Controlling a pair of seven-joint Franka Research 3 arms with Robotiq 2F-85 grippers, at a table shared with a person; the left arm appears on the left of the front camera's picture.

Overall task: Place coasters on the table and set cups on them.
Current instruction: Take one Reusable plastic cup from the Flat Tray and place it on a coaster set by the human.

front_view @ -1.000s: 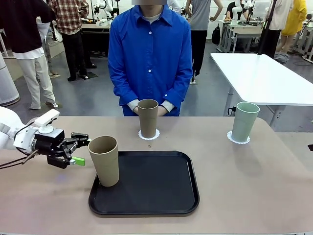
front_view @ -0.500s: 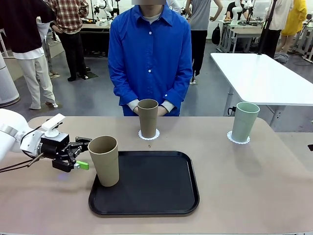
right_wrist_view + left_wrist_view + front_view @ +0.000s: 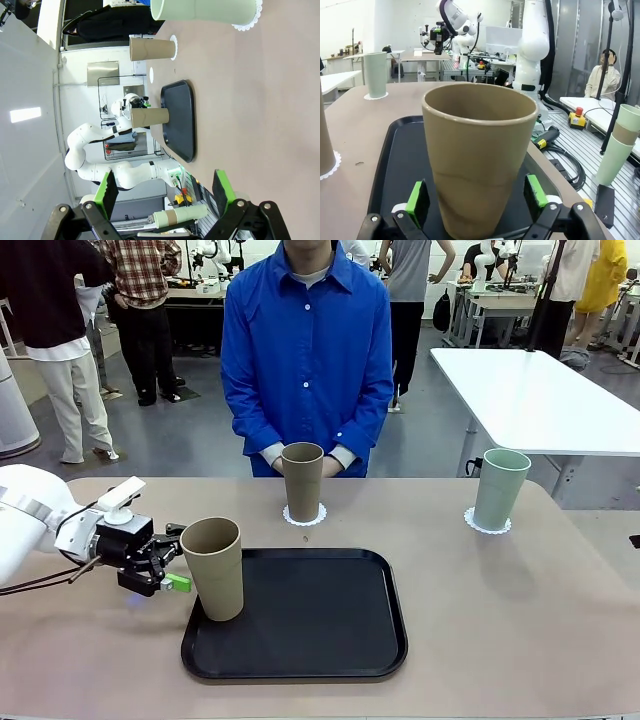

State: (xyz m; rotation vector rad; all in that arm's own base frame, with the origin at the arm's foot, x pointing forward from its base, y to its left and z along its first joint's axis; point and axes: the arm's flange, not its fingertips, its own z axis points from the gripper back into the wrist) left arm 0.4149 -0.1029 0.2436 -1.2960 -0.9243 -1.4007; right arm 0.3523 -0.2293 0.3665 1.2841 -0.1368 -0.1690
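Tray (image 3: 320, 640) (black) under tan cup (image 3: 213, 567), table (image 3: 520, 620)

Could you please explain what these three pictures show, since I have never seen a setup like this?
Two white robot arms share a beige table with a person in blue. The wide picture looks across the table from between the arms. The other two come from cameras on each arm's wrist. On the table, a tan cup and a mint green cup each stand on a lacy coaster. Another tan cup stands on the black tray. The left claw is open just short of that cup, not gripping it. The right claw is open and empty.
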